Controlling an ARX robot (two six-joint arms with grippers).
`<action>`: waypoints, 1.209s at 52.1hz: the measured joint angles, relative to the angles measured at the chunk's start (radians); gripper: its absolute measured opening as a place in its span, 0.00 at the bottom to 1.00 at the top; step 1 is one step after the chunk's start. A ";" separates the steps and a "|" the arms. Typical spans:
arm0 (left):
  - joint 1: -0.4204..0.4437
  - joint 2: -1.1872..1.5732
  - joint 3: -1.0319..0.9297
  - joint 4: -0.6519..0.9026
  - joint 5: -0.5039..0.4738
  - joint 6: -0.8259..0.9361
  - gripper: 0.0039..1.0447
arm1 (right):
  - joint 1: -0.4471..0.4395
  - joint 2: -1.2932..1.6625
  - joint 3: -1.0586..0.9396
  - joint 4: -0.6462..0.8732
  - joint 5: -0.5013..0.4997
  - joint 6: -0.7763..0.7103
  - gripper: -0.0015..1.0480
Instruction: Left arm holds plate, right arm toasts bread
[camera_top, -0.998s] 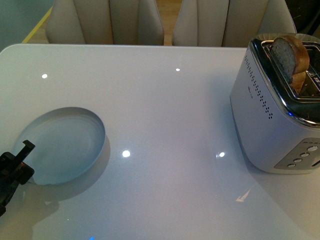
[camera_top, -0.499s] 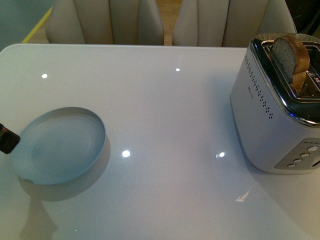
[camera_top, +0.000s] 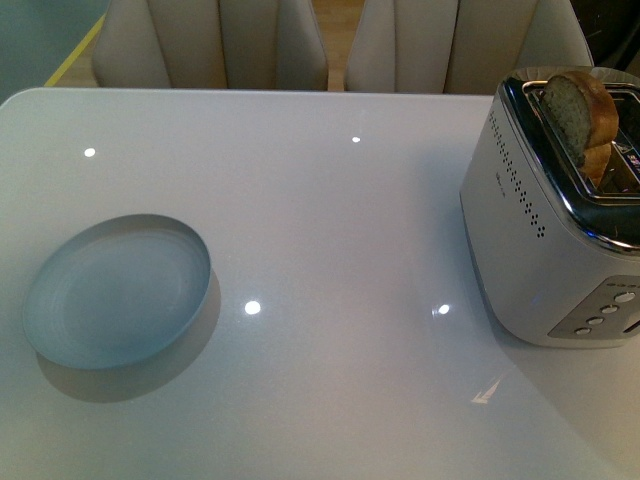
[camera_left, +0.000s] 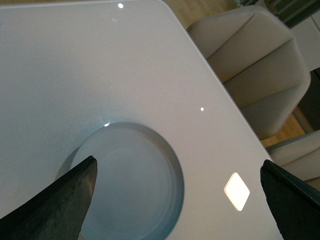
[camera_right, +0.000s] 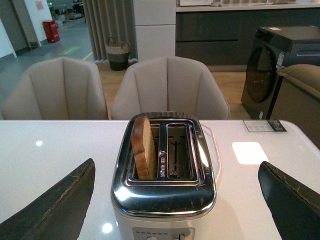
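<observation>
Left tool (camera_left: 177, 200) straddles plate (camera_left: 130, 185) — unseen from front; bread (camera_right: 143, 147) upright.

My left black gripper (camera_left: 177, 200) hangs over the glossy white table (camera_left: 75, 60) with its two flat dark fingers (camera_left: 55, 205) wide apart. Between them lies the round pale blue-grey plate (camera_left: 132, 185), not touched. Beige padded chairs (camera_left: 250, 65) stand beside the table edge.

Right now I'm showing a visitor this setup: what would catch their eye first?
The slice of bread standing up out of one slot of the shiny white toaster at the table's far right. Next, the pale blue-grey plate lying bare at the left of the white table. In the left wrist view, the left gripper shows its dark fingers spread wide above that plate.
</observation>
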 joint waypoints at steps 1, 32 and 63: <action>-0.016 -0.020 0.003 -0.021 -0.020 -0.012 0.93 | 0.000 0.000 0.000 0.000 0.000 0.000 0.91; -0.133 -0.253 -0.155 0.404 0.148 0.551 0.58 | 0.000 0.000 0.000 0.000 0.001 0.000 0.91; 0.127 -0.753 -0.259 0.034 0.407 0.990 0.03 | 0.000 -0.001 0.000 0.000 0.000 0.000 0.91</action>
